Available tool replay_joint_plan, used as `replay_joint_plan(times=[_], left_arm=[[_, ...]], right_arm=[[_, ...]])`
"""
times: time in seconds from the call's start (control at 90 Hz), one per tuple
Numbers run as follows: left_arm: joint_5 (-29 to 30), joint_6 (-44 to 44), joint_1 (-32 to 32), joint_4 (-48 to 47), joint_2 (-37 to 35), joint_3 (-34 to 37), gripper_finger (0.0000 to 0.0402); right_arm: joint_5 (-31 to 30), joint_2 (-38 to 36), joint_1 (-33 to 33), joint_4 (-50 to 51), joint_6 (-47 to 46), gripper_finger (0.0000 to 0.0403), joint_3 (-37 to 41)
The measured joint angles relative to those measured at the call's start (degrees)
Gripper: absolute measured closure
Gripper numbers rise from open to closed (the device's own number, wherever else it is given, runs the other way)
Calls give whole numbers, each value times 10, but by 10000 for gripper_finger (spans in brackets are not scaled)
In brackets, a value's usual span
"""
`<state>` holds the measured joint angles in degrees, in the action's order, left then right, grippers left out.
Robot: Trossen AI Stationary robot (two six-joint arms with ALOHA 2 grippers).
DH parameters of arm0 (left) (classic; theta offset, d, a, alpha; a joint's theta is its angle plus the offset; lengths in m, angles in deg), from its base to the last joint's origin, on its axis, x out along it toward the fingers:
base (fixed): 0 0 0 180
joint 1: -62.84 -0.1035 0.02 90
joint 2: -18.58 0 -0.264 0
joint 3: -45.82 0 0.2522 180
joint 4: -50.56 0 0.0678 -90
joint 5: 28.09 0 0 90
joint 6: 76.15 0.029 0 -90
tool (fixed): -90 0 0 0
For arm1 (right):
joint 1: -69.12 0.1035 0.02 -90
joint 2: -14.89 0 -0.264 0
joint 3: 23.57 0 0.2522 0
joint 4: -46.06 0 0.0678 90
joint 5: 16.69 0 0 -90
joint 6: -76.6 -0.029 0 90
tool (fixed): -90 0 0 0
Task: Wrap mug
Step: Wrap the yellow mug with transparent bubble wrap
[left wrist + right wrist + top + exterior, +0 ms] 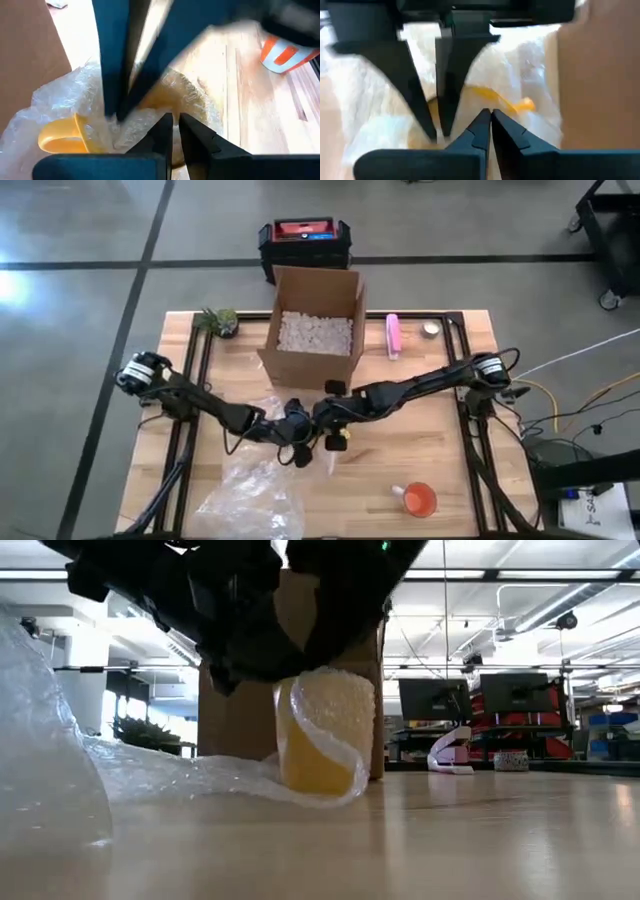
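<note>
1. No text, label, brand, number or sign can be read in any of the views.
2. A blue patch is seen on the red top of the black case [303, 230] beyond the surface, but no letters can be made out on it.
3. A white sheet [588, 515] at the lower right edge of the high view carries dark marks that cannot be read.

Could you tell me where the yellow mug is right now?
The yellow mug stands mid-table in front of the cardboard box, partly wrapped in bubble wrap, under both grippers.
</note>
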<state>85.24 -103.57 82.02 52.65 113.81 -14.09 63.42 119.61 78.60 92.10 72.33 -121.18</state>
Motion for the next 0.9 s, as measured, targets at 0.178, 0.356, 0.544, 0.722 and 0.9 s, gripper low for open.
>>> replay_joint_plan(times=[0.178,0.356,0.544,0.722,0.9], left_arm=[[0,1,0,-2,-4,1,381],[0,3,0,-2,-4,2,381],[1,4,0,6,-4,3,381],[2,4,0,10,-4,3,381],[1,7,-1,11,-4,3,381]], right_arm=[[-10,-58,-1,30,-25,401,32],[-68,-65,-1,2,-66,401,115],[-82,-62,-1,-148,-70,401,167],[-64,-62,1,-186,-48,401,168],[-30,-48,3,-195,-49,401,175]])
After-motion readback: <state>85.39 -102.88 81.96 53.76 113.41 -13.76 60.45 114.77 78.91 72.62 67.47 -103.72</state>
